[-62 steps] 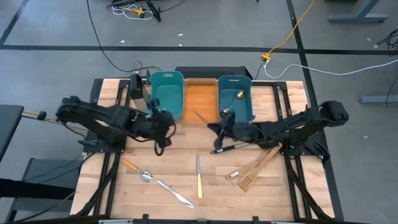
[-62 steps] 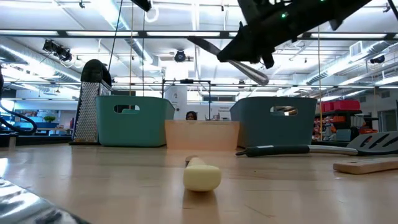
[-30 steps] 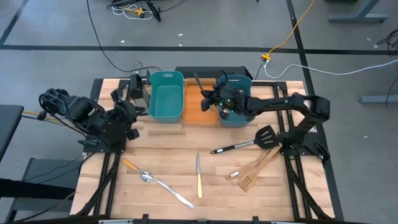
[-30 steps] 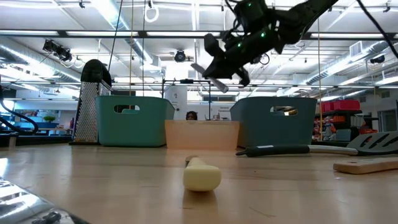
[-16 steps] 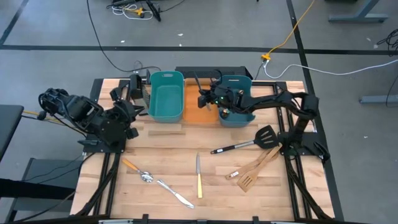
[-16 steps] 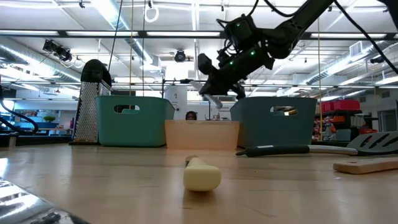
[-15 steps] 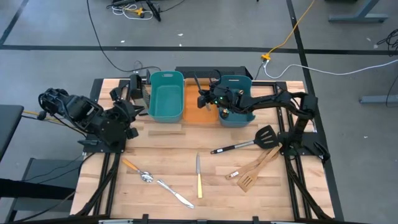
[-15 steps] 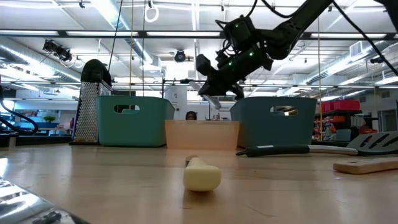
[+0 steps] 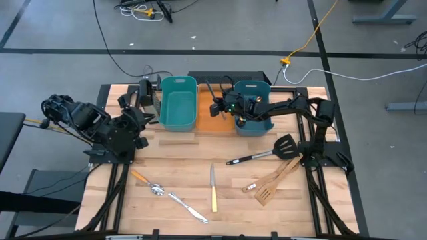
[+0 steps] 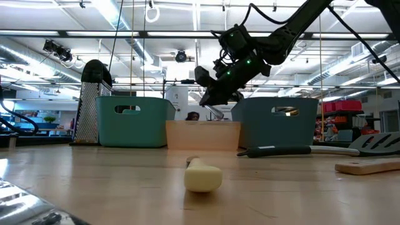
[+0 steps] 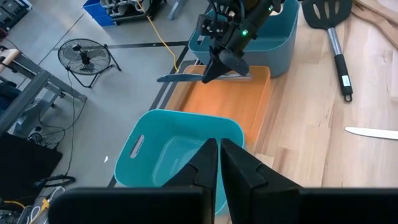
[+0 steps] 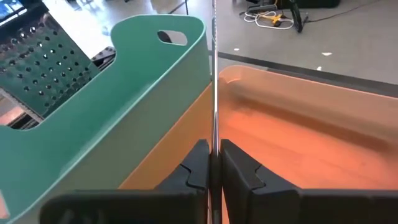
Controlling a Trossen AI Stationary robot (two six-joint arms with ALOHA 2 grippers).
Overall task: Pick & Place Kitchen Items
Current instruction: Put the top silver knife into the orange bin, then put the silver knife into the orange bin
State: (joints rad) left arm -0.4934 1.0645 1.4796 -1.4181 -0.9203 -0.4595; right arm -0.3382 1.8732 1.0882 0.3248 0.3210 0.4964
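Observation:
My right gripper hangs over the orange bin, shut on a silver knife whose blade sticks out ahead of it toward the table's far edge. My left gripper is shut on nothing above the table's left side, near the left teal bin. On the near half of the table lie a black slotted spatula, two wooden spatulas, a cream-handled knife, a spoon and another silver knife. My right gripper pinches the knife between its two fingers; its wrist view shows the blade edge-on in the gap, running on ahead along the fingers. The fingers slant down from the table's right. The knife is lifted clear above the orange bin, roughly level.
A second teal bin stands right of the orange one, under my right arm. A metal grater stands upright left of the left teal bin. Bare wood lies between the bins and the loose utensils.
My right gripper has sunk toward the orange bin and shifted slightly toward the table's left, carrying the knife along; it stays shut on it. The knife hangs lower over the bin than before.

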